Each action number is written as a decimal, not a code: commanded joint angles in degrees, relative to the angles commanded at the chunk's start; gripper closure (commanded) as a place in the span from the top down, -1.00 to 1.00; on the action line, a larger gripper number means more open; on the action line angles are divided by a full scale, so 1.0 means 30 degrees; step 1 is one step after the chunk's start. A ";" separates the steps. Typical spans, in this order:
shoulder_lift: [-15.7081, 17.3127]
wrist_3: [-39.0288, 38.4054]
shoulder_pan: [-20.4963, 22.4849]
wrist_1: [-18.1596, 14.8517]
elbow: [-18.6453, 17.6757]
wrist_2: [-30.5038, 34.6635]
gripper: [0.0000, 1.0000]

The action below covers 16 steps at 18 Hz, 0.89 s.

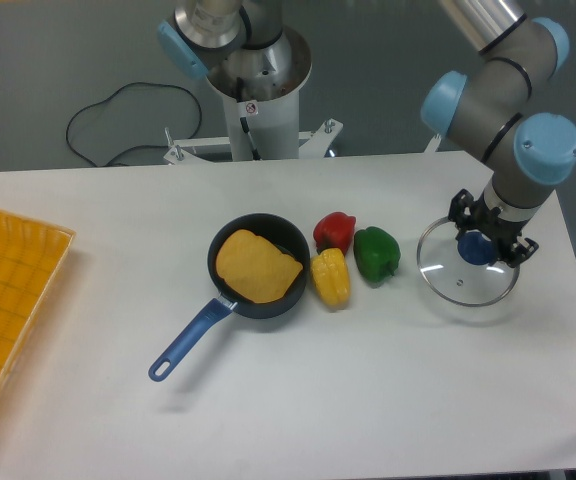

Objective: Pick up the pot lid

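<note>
My gripper [481, 238] is shut on the blue knob [476, 249] of the pot lid, over the right side of the table. Clear glass with a thin rim, the pot lid [452, 276] hangs below the fingers and looks raised off the white surface, slightly tilted. Part of the knob and the lid's upper right area are hidden behind the gripper.
Left of the lid lie a green pepper [376, 254], a yellow corn cob [331, 278] and a red pepper [335, 231]. A black pan [299, 242] with a blue handle holds something yellow. An orange crate [13, 290] stands far left.
</note>
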 joint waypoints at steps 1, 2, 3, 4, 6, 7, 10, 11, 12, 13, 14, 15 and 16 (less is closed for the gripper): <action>0.0147 -0.0468 -0.0264 -0.0381 0.0088 0.0029 0.04; 0.0294 -0.0705 -0.0528 -0.0530 0.0089 0.0000 0.04; 0.0498 -0.0795 -0.0850 -0.0589 0.0089 0.0000 0.04; 0.0645 -0.0998 -0.1114 -0.0648 0.0089 0.0000 0.04; 0.0880 -0.1322 -0.1437 -0.1145 0.0088 0.0000 0.04; 0.0939 -0.1352 -0.1497 -0.1263 0.0089 0.0000 0.04; 0.1144 -0.1703 -0.1644 -0.1469 0.0089 0.0000 0.04; 0.1174 -0.1704 -0.1615 -0.1527 0.0089 0.0000 0.04; 0.1261 -0.1704 -0.1586 -0.1557 0.0089 0.0000 0.04; 0.1262 -0.1704 -0.1556 -0.1586 0.0089 0.0000 0.04; 0.1262 -0.1704 -0.1556 -0.1586 0.0089 -0.0029 0.04; 0.1291 -0.1704 -0.1527 -0.1586 0.0118 -0.0030 0.04; 0.1262 -0.1704 -0.1556 -0.1557 0.0118 -0.0030 0.04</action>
